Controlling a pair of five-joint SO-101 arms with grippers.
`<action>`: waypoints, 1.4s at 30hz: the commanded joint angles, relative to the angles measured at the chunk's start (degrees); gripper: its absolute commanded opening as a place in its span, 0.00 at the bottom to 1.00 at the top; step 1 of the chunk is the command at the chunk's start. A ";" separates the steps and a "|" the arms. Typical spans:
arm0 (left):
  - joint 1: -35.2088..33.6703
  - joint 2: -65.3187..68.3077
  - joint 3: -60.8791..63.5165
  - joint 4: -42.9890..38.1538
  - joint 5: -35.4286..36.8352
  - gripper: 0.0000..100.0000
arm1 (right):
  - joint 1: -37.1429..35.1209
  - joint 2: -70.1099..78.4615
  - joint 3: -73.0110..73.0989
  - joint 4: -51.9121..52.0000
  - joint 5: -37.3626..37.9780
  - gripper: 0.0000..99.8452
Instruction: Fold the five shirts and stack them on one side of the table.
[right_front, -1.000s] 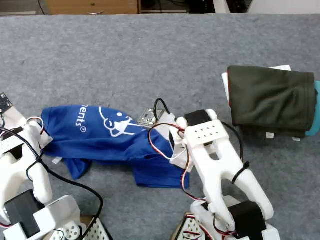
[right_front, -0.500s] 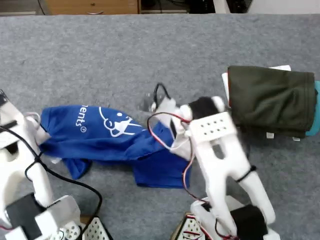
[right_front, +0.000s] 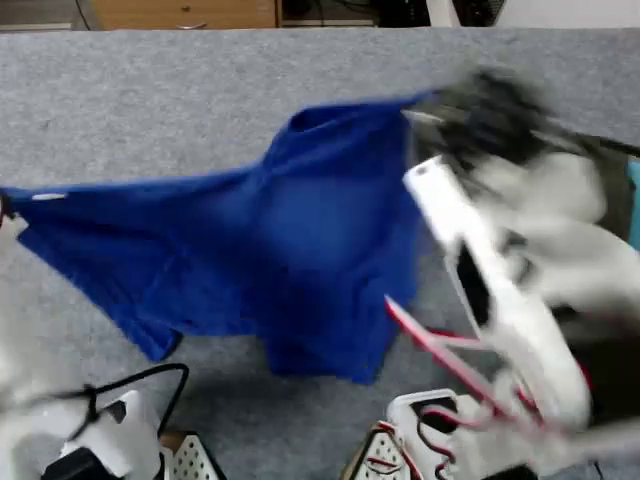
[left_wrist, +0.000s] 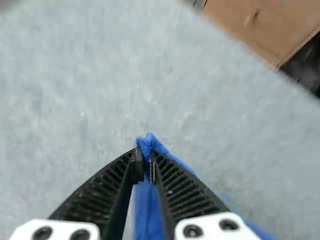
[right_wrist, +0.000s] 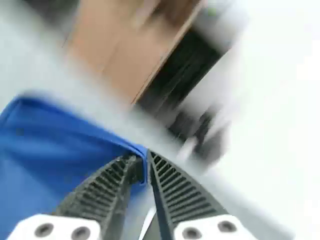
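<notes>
Arms: white moulded plastic; the right arm is long and blocky.
Cables: thin red wires along the right arm; a black cable loops beside the left arm.
Claws: the left claw and right claw have black ribbed fingers on white, screw-holed mounts.

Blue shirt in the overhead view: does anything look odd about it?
Nothing damaged, but the blue shirt isn't lying flat: it is stretched between the left gripper and right gripper, each shut on a bit of its edge, lower hem sagging unevenly.
</notes>
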 joint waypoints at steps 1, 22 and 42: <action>0.18 -1.36 -19.25 3.25 -0.26 0.02 | 3.74 1.71 -14.46 -9.32 -3.96 0.00; -6.59 -17.01 -28.92 4.48 -0.79 0.02 | 7.43 2.95 -20.62 -31.91 -0.62 0.00; -6.51 -27.91 29.54 -34.81 -0.09 0.02 | -0.04 4.88 22.37 -49.32 -0.53 0.00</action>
